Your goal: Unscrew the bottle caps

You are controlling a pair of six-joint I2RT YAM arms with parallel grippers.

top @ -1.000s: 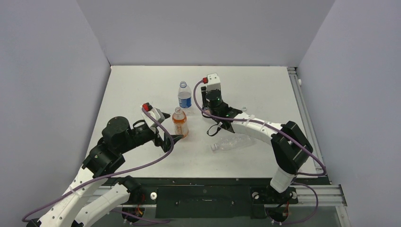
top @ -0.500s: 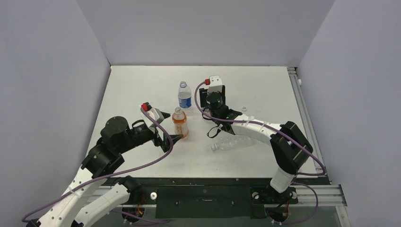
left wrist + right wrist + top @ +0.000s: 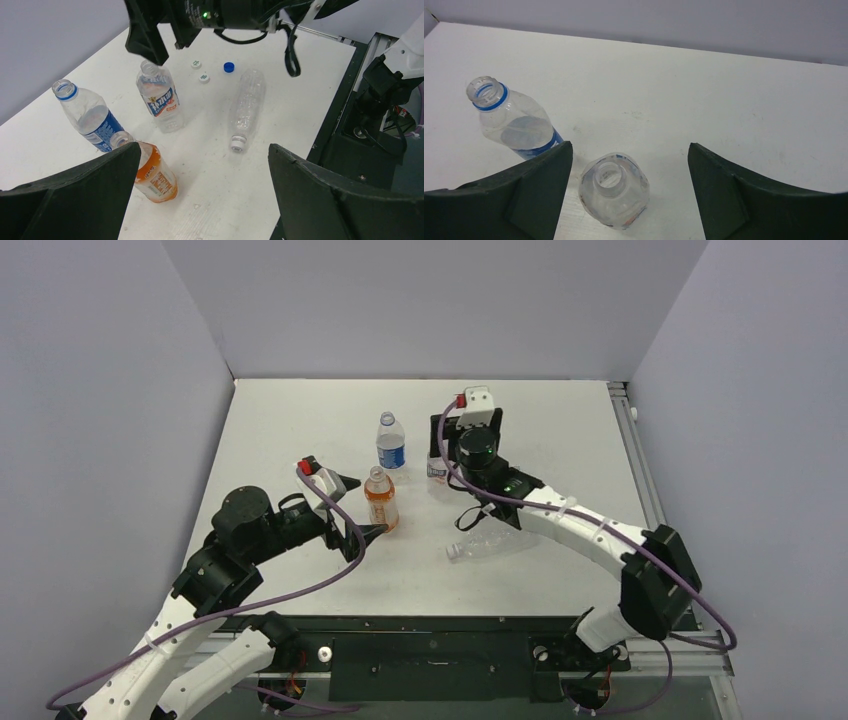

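Right pincer (image 3: 630, 148): jaws apart, above the uncapped short bottle (image 3: 614, 192).
Left pincer (image 3: 204, 147): jaws apart, near the orange bottle (image 3: 154, 176).
Caps: blue cap (image 3: 228, 66) and two white caps (image 3: 196, 63), loose on the worktop (image 3: 305, 75).
Plain bottle (image 3: 246, 102): lying down, capped.

From above, your plain bottle (image 3: 492, 540) lies capped at the orange bottle's (image 3: 381, 505) four o'clock. The blue-label bottle (image 3: 390, 448) at twelve and the short bottle (image 3: 161, 100) at two stand open. A blue cap (image 3: 229, 67) and two white caps (image 3: 203, 77) lie loose.

Top view: short bottle (image 3: 437, 469) mostly hidden behind right gripper (image 3: 468, 432). Right wrist view: Pepsi bottle (image 3: 506, 117) base behind finger (image 3: 524, 195). Label print on orange bottle (image 3: 156, 176) unreadable.
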